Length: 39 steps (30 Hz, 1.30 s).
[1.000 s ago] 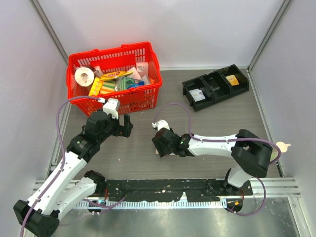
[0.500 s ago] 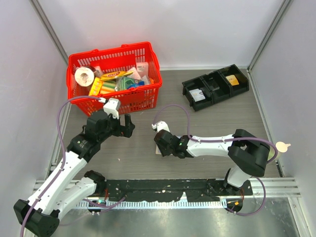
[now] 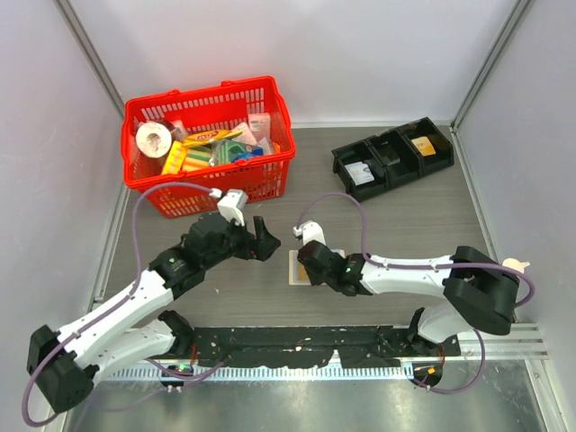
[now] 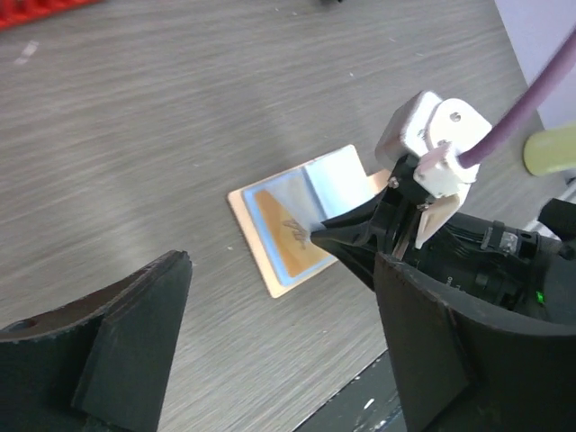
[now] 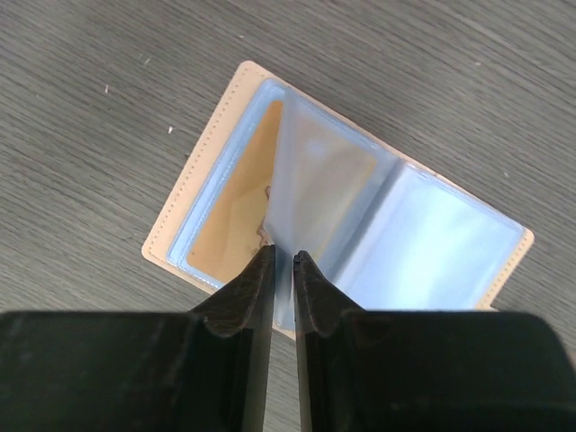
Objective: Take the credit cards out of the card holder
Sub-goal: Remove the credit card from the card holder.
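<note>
On grey woodgrain table [image 5: 90, 81], flat tan glossy-sleeved card holder [image 5: 342, 193]

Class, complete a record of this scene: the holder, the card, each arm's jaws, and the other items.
Card holder: lying open, sleeves facing up
Credit card: yellow-orange, inside a sleeve
Right gripper: jaws pinching the clear sleeve at its edge
Left gripper: jaws open, empty, near the holder
Other items: red basket, black tray, both farther back

Overhead and two near wrist views, card holder [image 5: 432, 243] seemingly common
</note>
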### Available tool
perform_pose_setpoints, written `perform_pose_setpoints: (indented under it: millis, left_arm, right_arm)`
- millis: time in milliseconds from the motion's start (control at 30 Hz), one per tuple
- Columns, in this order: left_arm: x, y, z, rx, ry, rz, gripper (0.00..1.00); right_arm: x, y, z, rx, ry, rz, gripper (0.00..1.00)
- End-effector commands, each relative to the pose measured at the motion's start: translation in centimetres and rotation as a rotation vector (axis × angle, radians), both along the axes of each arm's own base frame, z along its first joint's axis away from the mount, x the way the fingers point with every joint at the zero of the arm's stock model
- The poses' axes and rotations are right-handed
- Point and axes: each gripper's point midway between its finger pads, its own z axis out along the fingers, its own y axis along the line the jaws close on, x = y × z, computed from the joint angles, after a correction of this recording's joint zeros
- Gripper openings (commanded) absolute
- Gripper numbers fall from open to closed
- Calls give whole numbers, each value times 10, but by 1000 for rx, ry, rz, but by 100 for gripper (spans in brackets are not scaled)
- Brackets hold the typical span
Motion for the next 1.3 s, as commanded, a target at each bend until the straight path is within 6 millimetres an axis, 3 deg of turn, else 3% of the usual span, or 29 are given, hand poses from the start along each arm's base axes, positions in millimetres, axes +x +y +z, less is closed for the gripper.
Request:
perform_pose_setpoints:
  millis: [0, 467, 600, 800, 900, 1000, 1033, 1100, 1267]
  left_arm:
    - [12, -34, 7, -132, -9, 25, 81]
    - [13, -104, -72, -118, 168, -34, 52]
    - [11, -122, -95, -84, 226, -65, 36]
    - [0, -126, -136, -1, 331, -84, 33]
    - [-5, -124, -148, 24, 365, -87, 33]
    - [-7, -121, -154, 35, 380, -81, 32]
    - [-8, -118, -156, 42, 385, -75, 32]
    - [-8, -114, -157, 57, 386, -60, 32]
    - [-6, -100, -157, 80, 363, -11, 32]
  right_arm:
    - [14, -4, 23, 113, -101, -110, 19]
    - [15, -47, 40, 341, -208, -332, 19]
    - [14, -61, 39, 347, -224, -380, 19]
    - [13, -100, 35, 286, -265, -506, 24]
    - [14, -113, 48, 293, -300, -557, 28]
    - [14, -130, 58, 259, -343, -591, 44]
    - [15, -127, 67, 270, -348, -570, 55]
    - [13, -112, 81, 313, -333, -479, 60]
    - [0, -56, 115, 460, -281, -200, 63]
